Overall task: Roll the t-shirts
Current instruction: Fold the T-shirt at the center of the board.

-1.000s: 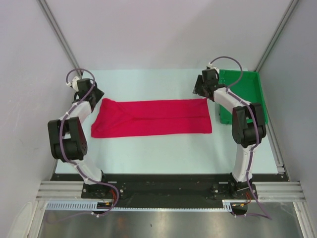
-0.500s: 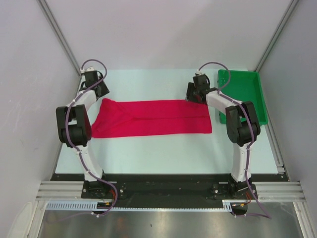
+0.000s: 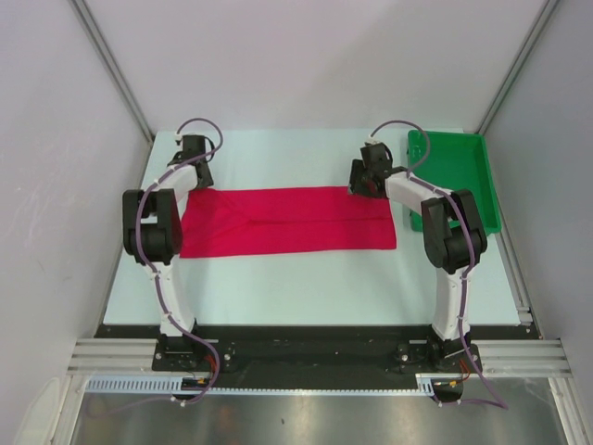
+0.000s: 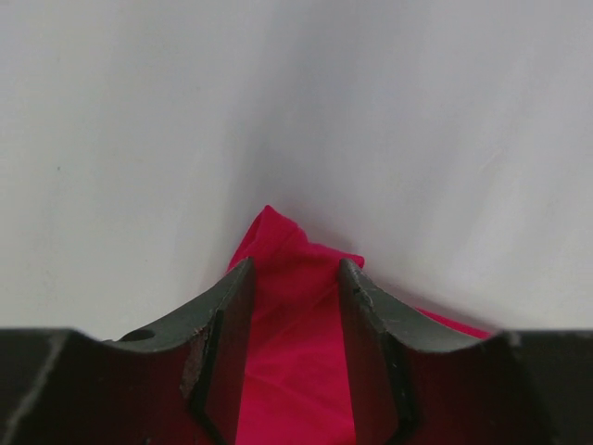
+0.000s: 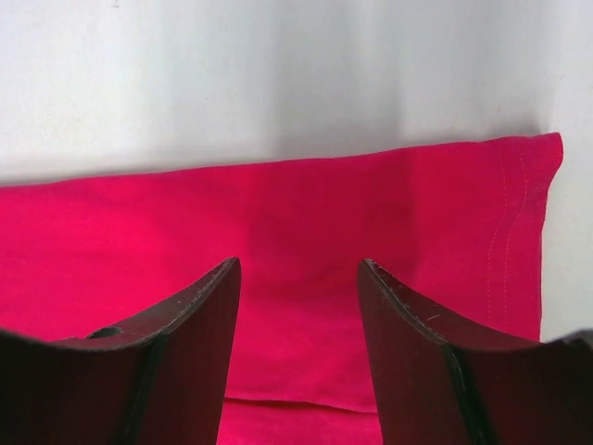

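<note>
The crimson-red t-shirt (image 3: 287,221) lies folded into a long flat strip across the middle of the table. My left gripper (image 3: 193,174) is at its far left corner. In the left wrist view the gripper (image 4: 295,269) is open, its fingers straddling the red fabric (image 4: 292,352) of that corner. My right gripper (image 3: 363,181) is over the shirt's far edge near its right end. In the right wrist view the gripper (image 5: 298,264) is open and empty just above the flat shirt (image 5: 278,213), whose hemmed end shows at the right.
A green tray (image 3: 459,171) stands at the back right corner, just right of the right arm. Grey walls close in the table on the left, back and right.
My left gripper has turned and shifted slightly right at the shirt's far left corner. The shirt's left end now looks squarer. My right gripper has moved slightly left onto the shirt's far edge.
</note>
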